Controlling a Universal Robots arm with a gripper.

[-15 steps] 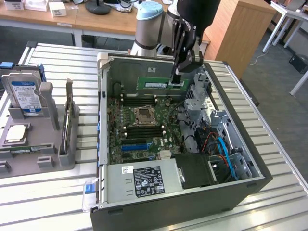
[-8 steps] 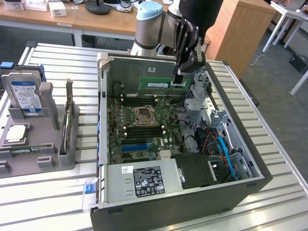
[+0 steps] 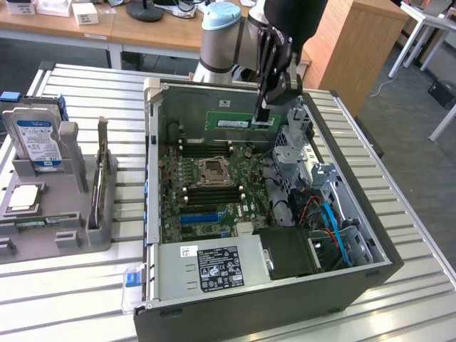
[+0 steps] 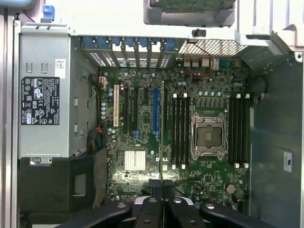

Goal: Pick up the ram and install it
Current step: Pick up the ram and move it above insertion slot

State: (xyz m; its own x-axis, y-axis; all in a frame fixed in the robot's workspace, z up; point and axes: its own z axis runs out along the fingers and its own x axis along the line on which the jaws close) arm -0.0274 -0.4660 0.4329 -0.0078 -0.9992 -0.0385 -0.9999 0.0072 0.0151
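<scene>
Ram [image 3: 231, 121] is up in the air, gripped at one end by the hand [image 3: 263, 114], whose fingers are closed tight on the green stick. It hangs level over the open computer case [image 3: 152, 142], up near the case's far wall, and sits in no slot. In the wrist view the ram [image 4: 162, 133] shows edge-on as a thin line running out from the hand [image 4: 162, 190]. It runs parallel to the black memory slots [image 4: 179, 130], between them and the blue expansion slot [image 4: 155, 114].

Inside the case lies the motherboard [image 3: 242, 182], with its CPU socket [image 3: 214, 171] flanked by memory slots on both sides. The labelled power supply [image 3: 214, 267] fills the near end, and blue and orange cables [image 3: 331, 221] curl through the drive bay on the exterior view's right.

On the exterior view's left, a grey holder [image 3: 71, 235] stands on the slatted metal surface [image 3: 71, 299], with a hard drive [image 3: 35, 139] upright in it.
</scene>
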